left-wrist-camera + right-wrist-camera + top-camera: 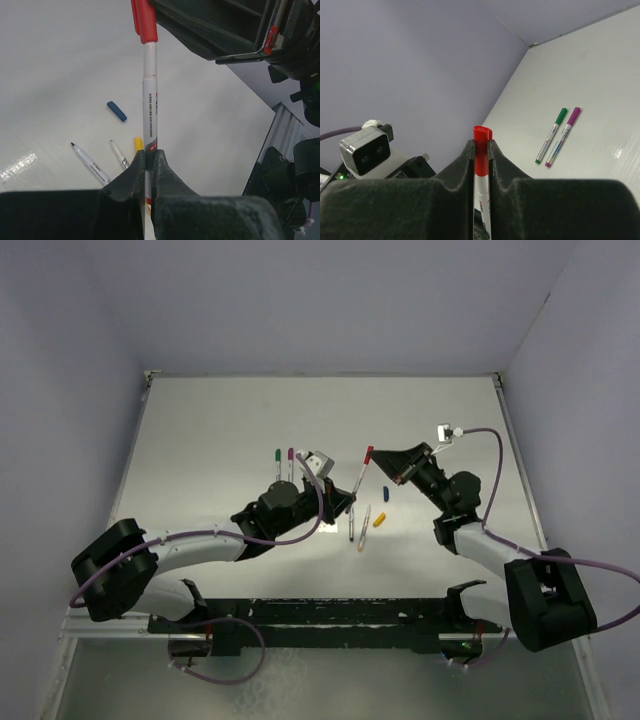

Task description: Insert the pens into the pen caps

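My left gripper [347, 500] is shut on the lower barrel of a silver-grey pen [150, 100] and holds it above the table. A red cap [144, 22] sits on the pen's far end. My right gripper [378, 464] is shut on that red cap [482, 132], so both grippers hold the same pen. Two uncapped pens [91, 162] [119, 154] lie on the table below, with a blue cap [116, 111] and a yellow-orange cap [138, 144] beside them. A green-capped pen [551, 129] and a magenta-capped pen [563, 130] lie side by side farther off.
The two loose pens [352, 523] [364, 528], the blue cap [384, 493] and the yellow cap [379, 520] lie between the arms. The capped green and magenta pens [284, 464] lie behind the left arm. Grey walls enclose the table.
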Tool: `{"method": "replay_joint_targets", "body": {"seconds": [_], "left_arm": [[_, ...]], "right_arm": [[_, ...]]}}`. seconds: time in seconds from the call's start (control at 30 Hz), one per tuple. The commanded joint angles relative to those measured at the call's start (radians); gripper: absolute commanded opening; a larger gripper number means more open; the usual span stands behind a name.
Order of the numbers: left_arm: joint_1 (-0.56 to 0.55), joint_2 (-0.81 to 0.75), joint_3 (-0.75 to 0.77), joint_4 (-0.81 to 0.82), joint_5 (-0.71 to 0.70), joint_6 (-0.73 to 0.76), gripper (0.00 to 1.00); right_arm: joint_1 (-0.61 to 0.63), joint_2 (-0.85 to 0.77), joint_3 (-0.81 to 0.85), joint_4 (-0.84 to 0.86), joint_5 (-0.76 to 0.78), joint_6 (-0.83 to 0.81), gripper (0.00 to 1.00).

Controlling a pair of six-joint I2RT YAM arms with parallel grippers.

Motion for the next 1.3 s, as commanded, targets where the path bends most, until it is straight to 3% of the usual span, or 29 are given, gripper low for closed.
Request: {"method": "replay_joint_targets", "body": {"seconds": [0.0, 0.23, 0.57, 0.83, 1.27], "left_arm": [[0.005, -0.011, 0.047, 0.074, -0.021, 0.007, 0.00], [0.005, -0.009, 0.052, 0.092, -0.035, -0.002, 0.00], [0.032, -0.039, 0.099, 0.093, -0.057, 0.027, 0.00], [0.041, -0.056, 0.175, 0.015, -0.162, 0.106, 0.00], [0.072, -0.019, 0.251, 0.072, -0.206, 0.160, 0.00]], "right_arm": [[0.017, 0.015, 0.003, 0.056, -0.029, -0.022, 0.00], [0.058, 0.032, 0.022, -0.006, -0.039, -0.069, 0.00], [0.159, 0.029, 0.087, -0.308, 0.005, -0.292, 0.00], [0.190, 0.000, 0.149, -0.589, 0.097, -0.431, 0.00], [0.274, 0.125, 0.185, -0.668, 0.099, -0.451, 0.00]]}}
